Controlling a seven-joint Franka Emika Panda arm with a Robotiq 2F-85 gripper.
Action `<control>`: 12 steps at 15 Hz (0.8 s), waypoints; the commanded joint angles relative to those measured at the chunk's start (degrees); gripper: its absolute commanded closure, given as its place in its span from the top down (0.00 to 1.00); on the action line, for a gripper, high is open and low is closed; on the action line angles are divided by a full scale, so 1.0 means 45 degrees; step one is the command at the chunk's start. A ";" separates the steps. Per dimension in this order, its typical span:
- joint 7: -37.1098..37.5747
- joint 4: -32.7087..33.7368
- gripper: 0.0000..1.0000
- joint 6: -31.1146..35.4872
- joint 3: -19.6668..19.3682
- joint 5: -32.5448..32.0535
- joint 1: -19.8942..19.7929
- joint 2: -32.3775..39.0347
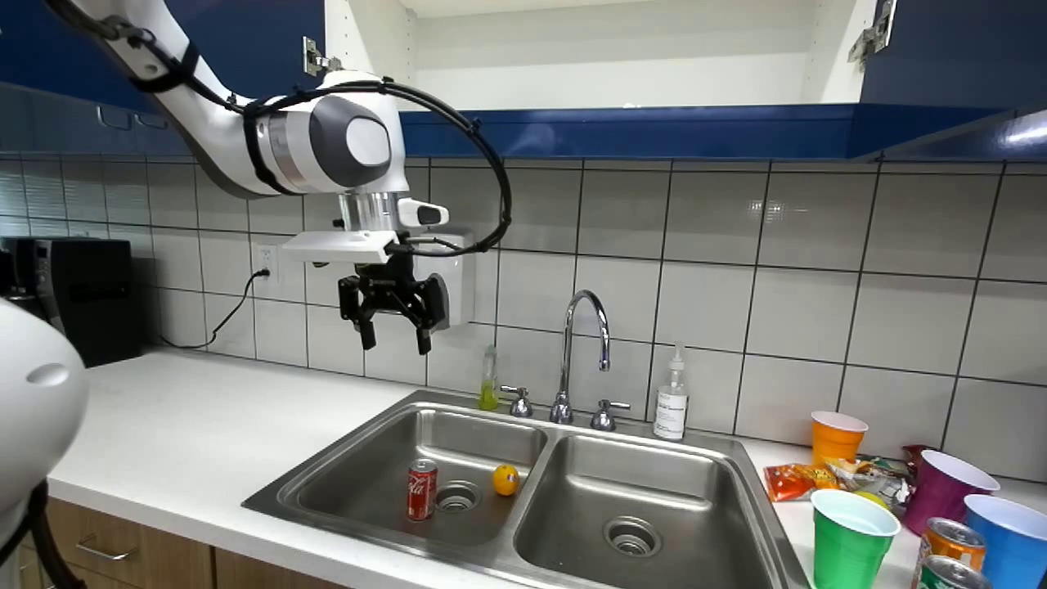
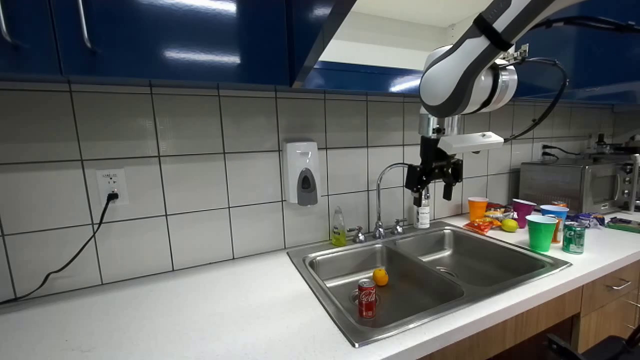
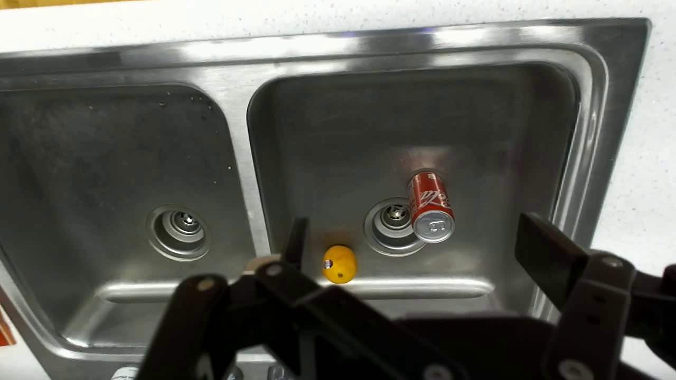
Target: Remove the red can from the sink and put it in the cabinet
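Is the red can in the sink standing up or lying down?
Standing up. In both exterior views the red can stands on its base in the sink, its silver top facing up.

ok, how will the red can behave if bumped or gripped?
The red can stands upright, taller than wide, so a bump could tip it. Round-sided, it would likely roll once down. Its smooth-looking sides may be slippery.

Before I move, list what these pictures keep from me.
Cabinet: top cut off by the upper edge, both exterior views.
One drain: partly hidden by the red can, wrist view.
Faucet: arc partly behind the gripper, in an exterior view.
Pump bottle: fine print too small, both exterior views.
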 commanded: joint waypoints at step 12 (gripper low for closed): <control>0.0105 0.0053 1.00 0.2412 0.0337 -0.0254 -0.0062 0.3232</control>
